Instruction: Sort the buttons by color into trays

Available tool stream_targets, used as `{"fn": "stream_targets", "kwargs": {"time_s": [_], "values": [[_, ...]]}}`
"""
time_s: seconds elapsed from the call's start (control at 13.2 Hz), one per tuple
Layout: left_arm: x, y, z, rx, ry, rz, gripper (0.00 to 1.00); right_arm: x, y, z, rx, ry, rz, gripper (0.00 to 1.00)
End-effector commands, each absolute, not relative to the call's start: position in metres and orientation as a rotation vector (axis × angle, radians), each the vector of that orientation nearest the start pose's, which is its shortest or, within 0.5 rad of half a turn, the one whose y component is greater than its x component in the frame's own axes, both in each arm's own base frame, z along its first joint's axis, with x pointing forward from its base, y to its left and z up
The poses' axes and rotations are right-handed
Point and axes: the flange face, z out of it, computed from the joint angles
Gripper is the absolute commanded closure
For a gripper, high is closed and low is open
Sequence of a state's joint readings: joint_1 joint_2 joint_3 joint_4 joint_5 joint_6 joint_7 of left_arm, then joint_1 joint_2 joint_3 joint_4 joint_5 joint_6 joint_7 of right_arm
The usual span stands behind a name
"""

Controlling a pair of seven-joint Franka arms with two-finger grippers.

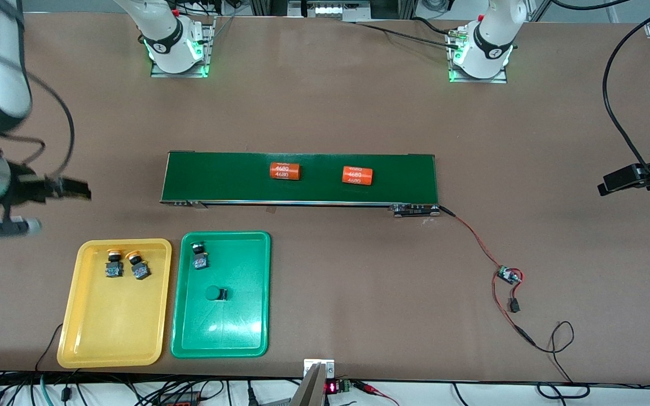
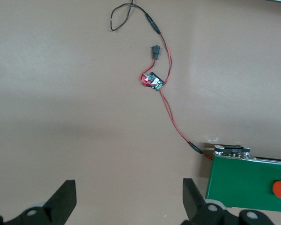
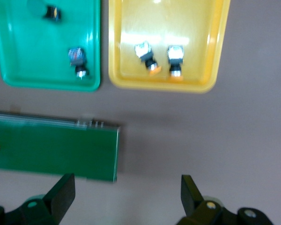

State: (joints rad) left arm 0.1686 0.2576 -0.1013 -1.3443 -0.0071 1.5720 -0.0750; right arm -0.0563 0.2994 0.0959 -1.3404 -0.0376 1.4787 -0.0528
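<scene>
The right tool [image 3: 126,197] hangs with its fingers spread wide and nothing between them, over bare brown table [image 1: 325,101] near the right arm's end of the conveyor belt [image 1: 299,177]. The left tool [image 2: 129,201] is likewise wide open and empty, held over the table at the left arm's end, above the stretch between the belt's end and a tiny circuit board [image 1: 508,275] on red wires [image 1: 474,237].

The table is a plain brown sheet, matte and unmarked. Both arm bases stand along its edge farthest from the front camera, lit green at the foot. Cables and a small red display crowd the edge nearest that camera.

The long dark-green belt lies across the middle, carrying 2 orange cylinders [image 1: 285,171] printed "4680", lying on their sides and well apart.

Nearer the front camera than the belt, toward the right arm's end, sit the 2 trays side by side, just apart. The yellow tray [image 1: 85,338] holds 2 yellow-capped buttons [image 1: 113,264] close together at its end nearest the belt. The green tray [image 1: 223,338] holds 2 green-capped buttons [image 1: 199,255]: 1 near the corner toward the belt, the other around the tray's middle, lying on its side.

A loose black cable [image 1: 562,338] loops past the circuit board.
</scene>
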Motion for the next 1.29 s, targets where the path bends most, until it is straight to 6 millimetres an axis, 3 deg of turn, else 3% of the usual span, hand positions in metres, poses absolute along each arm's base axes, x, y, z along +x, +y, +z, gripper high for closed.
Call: {"fn": "stream_targets", "kwargs": {"time_s": [0.0,0.3,0.61,0.76,1.06,1.21], "values": [[0.623,0.049,0.593,-3.142,-0.214,0.029,0.0,0.557,0.007,0.57,-3.16,-0.139,0.278,0.0],[0.611,0.046,0.603,-3.14,-0.209,0.06,0.0,0.528,0.004,0.57,-3.161,-0.126,0.326,0.0],[0.608,0.038,0.604,-3.137,-0.191,0.093,0.0,0.529,-0.001,0.57,-3.157,-0.105,0.364,0.0],[0.609,0.02,0.605,-3.118,-0.159,0.088,0.0,0.529,0.0,0.569,-3.156,-0.108,0.362,0.0],[0.608,0.033,0.601,-3.124,-0.194,0.108,0.0,0.527,-0.001,0.567,-3.156,-0.076,0.396,0.0],[0.594,0.031,0.604,-3.125,-0.19,0.108,0.0,0.536,-0.008,0.563,-3.15,-0.068,0.351,0.0]]}}
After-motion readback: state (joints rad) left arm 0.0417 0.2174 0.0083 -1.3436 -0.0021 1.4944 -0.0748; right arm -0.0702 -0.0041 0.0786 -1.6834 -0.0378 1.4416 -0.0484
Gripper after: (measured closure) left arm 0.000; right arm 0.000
